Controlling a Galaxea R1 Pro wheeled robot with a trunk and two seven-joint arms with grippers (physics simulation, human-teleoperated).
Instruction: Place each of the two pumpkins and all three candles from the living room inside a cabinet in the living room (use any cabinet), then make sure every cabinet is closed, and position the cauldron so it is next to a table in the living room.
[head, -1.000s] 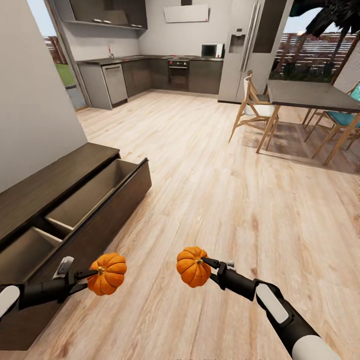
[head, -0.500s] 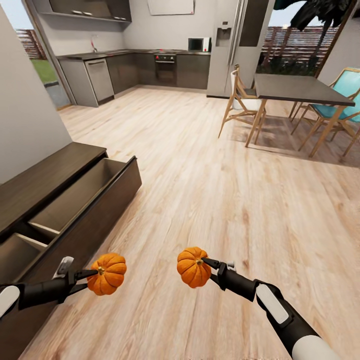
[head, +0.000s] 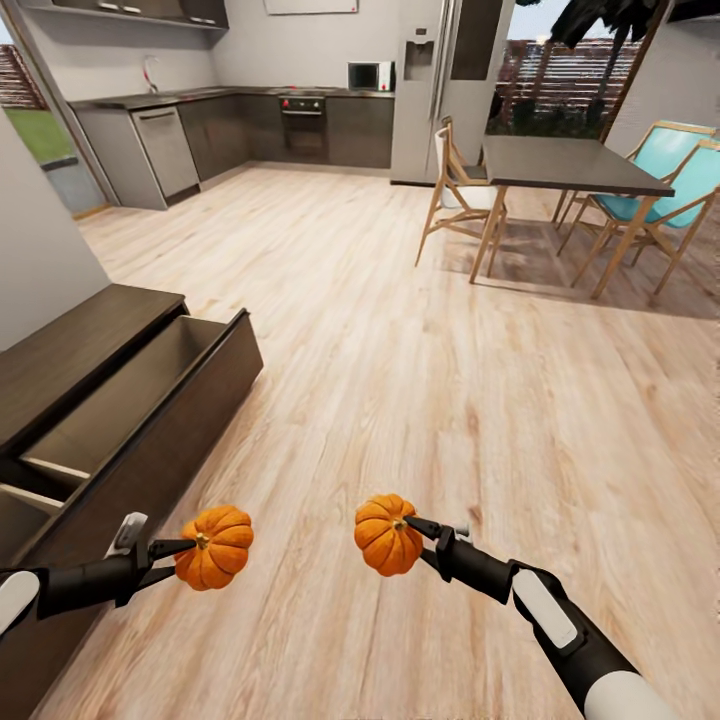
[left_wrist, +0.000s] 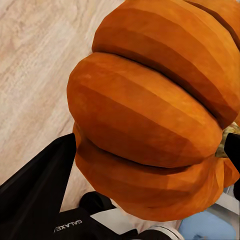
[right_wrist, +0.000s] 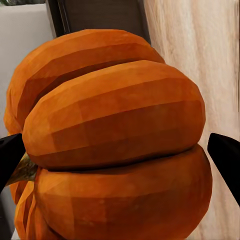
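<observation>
Two orange ribbed pumpkins hang above the wood floor. My left gripper (head: 192, 546) holds the body of the left pumpkin (head: 217, 547), seen close up as the pumpkin (left_wrist: 150, 115) in the left wrist view. Holding the body of the right pumpkin (head: 385, 534) is my right gripper (head: 408, 523); that pumpkin (right_wrist: 115, 140) looms large in the right wrist view. The long dark-brown cabinet (head: 150, 455) stands at the left with its drawer pulled open, beige inside, just left of the left pumpkin. Candles and cauldron are out of view.
A dark dining table (head: 570, 165) with wooden chairs (head: 455, 195) and teal chairs (head: 665, 180) stands far right. Kitchen counters (head: 200, 125) and a fridge (head: 430, 90) line the back wall. A grey wall (head: 30, 260) rises behind the cabinet. Open wood floor lies ahead.
The whole view has shifted: the cabinet, kitchen and table slid left in the picture, so the camera turned right. Both grippers still hold their pumpkins in the same pose.
</observation>
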